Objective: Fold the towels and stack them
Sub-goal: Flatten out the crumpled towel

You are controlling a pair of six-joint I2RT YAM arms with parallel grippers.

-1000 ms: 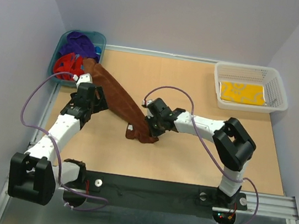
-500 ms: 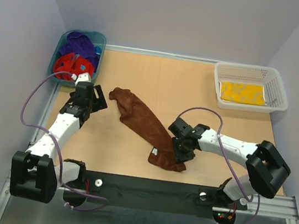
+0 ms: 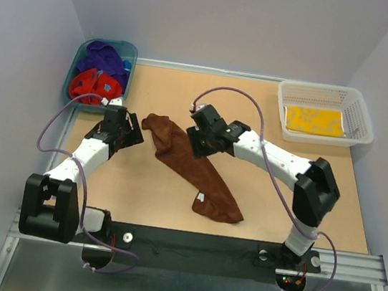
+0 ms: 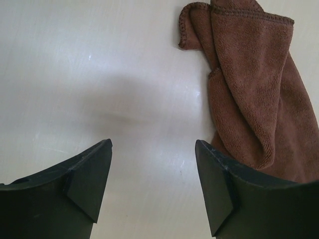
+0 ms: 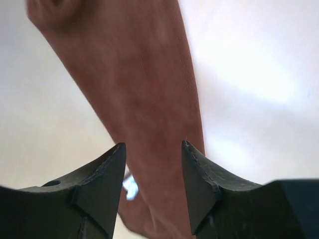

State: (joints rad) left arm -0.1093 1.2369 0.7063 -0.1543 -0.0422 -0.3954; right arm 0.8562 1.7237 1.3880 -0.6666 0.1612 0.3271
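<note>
Brown towel (image 3: 203, 183) lay rumpled and unfolded on the table (image 3: 274, 199), only the yellow towel (image 3: 314, 120) folded in the basket (image 3: 285, 93); left gripper (image 4: 153, 144) and right gripper (image 5: 153, 144) gaped empty

Top external: high behind the near edge, facing down and forward, whole table (image 3: 274, 199) in frame. Left wrist: close, looking down at the table. Right wrist: close, blurred, looking down. All three share the brown towel (image 3: 176, 154).
</note>
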